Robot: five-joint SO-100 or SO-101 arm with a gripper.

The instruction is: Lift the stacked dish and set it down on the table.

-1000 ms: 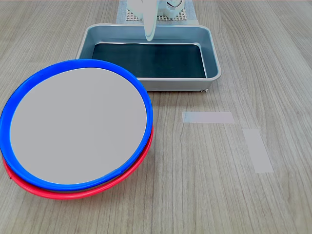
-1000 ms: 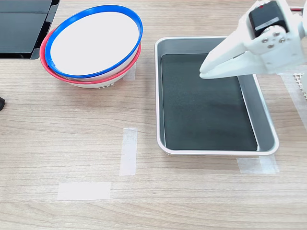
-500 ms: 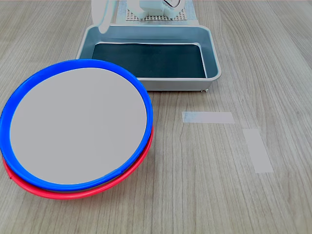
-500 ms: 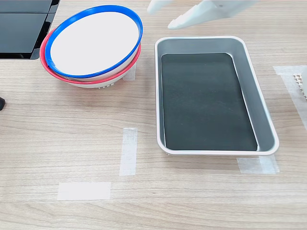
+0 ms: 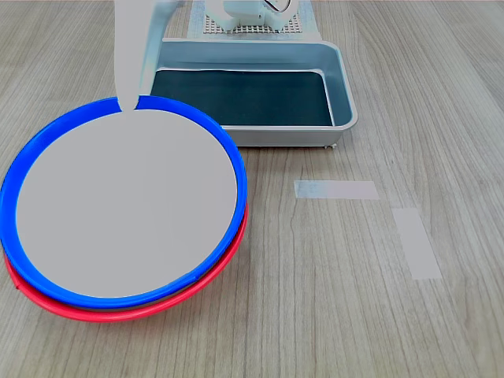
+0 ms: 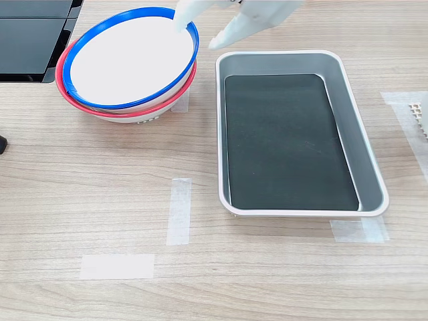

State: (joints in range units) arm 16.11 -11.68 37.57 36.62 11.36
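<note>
The blue-rimmed dish (image 5: 126, 205) (image 6: 130, 57) lies tilted on top of a red-rimmed plate (image 5: 118, 313) (image 6: 61, 73), on the wood-grain table (image 5: 354, 299) (image 6: 100, 200). My white gripper (image 5: 136, 101) (image 6: 195, 37) is open at the dish's edge nearest the tray. One fingertip (image 5: 126, 106) (image 6: 178, 27) is over the pale centre just inside the blue rim; the other fingertip (image 6: 212, 45) is outside it. The rim sits between the two fingers. Whether they touch the dish is unclear.
A grey metal tray (image 5: 346, 87) (image 6: 374, 174) with a dark bottom stands beside the plates. Several pale tape strips (image 5: 336, 190) (image 6: 179, 210) mark the tabletop. A black object (image 6: 27, 33) lies at the second exterior view's top left. The arm's base stands on a mesh pad (image 5: 252, 27).
The gripper has swung from above the tray over to the stacked plates, opened, and come down at the blue dish's rim. The plates have not moved.
</note>
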